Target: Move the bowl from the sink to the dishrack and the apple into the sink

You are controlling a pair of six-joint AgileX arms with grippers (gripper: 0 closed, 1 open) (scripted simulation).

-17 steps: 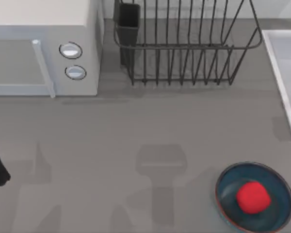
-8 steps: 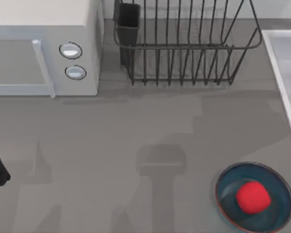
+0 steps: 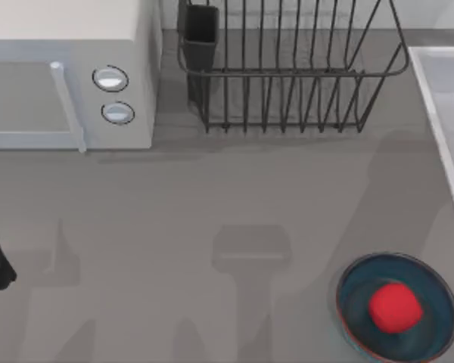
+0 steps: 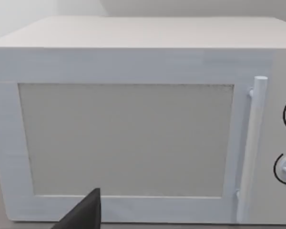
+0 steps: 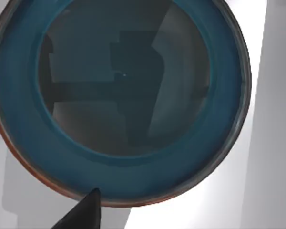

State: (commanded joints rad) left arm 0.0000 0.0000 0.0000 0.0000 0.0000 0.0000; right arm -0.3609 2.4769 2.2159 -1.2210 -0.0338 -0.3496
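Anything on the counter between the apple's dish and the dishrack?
No. In the top view the grey counter between the dish holding the apple and the dishrack carries just shadows.

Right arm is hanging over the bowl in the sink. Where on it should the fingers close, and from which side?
Take the bowl by its thin reddish-brown rim, coming straight down. It sits upright and open in the sink, looks empty, and is probably too wide to span, so one finger inside the wall and one outside should pinch best. A right gripper fingertip already sits by the rim.
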